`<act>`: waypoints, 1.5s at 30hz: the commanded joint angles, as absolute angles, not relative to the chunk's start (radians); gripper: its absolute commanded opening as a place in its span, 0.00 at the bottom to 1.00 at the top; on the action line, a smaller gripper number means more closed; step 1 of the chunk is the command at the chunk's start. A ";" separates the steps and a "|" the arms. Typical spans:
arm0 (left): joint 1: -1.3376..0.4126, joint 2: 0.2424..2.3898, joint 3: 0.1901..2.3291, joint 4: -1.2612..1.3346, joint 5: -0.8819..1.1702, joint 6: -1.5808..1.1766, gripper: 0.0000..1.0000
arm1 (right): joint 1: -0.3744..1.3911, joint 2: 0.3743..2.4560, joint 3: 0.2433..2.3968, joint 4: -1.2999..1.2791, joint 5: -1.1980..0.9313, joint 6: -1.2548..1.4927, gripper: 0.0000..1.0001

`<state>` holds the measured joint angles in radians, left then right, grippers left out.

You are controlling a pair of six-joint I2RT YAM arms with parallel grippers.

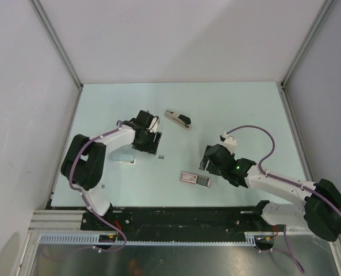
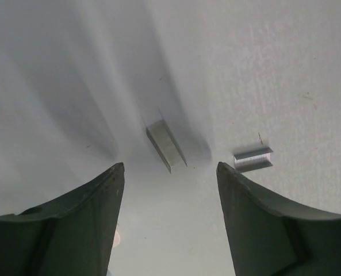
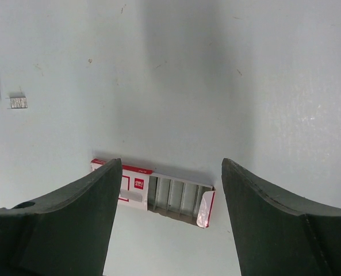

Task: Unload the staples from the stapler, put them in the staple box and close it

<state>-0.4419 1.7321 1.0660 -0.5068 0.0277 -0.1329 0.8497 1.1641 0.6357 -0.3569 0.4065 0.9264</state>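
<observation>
The stapler [image 1: 177, 119], beige with a black upper part, lies on the table at the back centre, apart from both grippers and absent from both wrist views. My left gripper [image 1: 152, 147] is open and empty just below it. In the left wrist view its jaws [image 2: 170, 172] stand wide apart above the table, with a staple strip [image 2: 165, 145] lying just ahead and a second strip [image 2: 253, 158] to the right. My right gripper [image 1: 206, 164] is open and empty, and hovers [image 3: 167, 167] over the table near the staple box.
A pink-and-white staple box [image 1: 195, 179] lies open in the front centre, with several strips showing inside [image 3: 158, 192]. A small staple piece [image 1: 161, 156] also shows in the right wrist view [image 3: 18, 103]. A pale blue object [image 1: 124, 158] lies by the left arm.
</observation>
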 commanded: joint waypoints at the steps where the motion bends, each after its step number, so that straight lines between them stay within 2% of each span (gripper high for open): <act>1: -0.435 1.762 1.137 -0.491 0.003 -0.198 0.68 | 0.860 1.153 0.626 -0.326 0.428 0.945 0.74; 9: -0.431 1.796 1.143 -0.484 0.003 -0.204 0.50 | 0.866 1.150 0.607 -0.304 0.410 0.943 0.74; 23: -0.433 1.850 1.168 -0.477 0.003 -0.174 0.35 | 0.868 1.134 0.587 -0.277 0.392 0.940 0.72; 32: -0.454 1.851 1.175 -0.477 0.010 -0.159 0.32 | 0.867 1.133 0.579 -0.258 0.378 0.939 0.71; 45: -0.466 1.810 1.178 -0.478 0.058 -0.125 0.12 | 0.866 1.106 0.575 -0.227 0.372 0.912 0.70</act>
<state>-0.4572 1.8332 1.1553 -0.4862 0.0120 -0.1482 0.8619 1.1454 0.5774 -0.2745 0.3595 0.9253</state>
